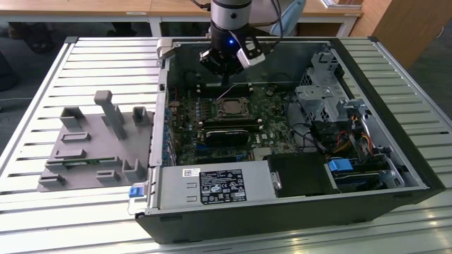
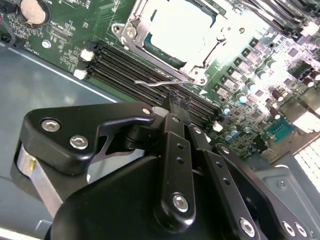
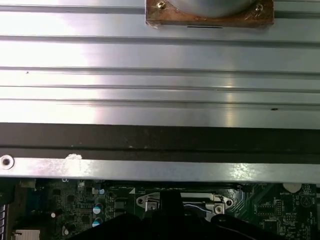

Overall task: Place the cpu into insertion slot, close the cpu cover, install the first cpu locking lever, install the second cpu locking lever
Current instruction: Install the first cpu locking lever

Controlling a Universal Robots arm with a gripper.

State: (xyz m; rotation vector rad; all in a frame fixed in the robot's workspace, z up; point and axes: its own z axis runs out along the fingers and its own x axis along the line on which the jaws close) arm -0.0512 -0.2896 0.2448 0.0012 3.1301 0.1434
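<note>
Since the cpu [image 2: 180,25] already sits in the slot [image 1: 220,109] on the green board, with the cover [image 2: 134,25] lying flat around it, I judge the first two steps done. What I take to be left is the levers. One thin wire lever [image 2: 165,83] stands free beside the slot, not latched as far as I can see, and the other I cannot make out. My gripper [image 2: 177,102] hangs just by that lever, closed, with nothing seen in it. The cpu shows a pale, flat, square metal top, framed in silver-grey.
</note>
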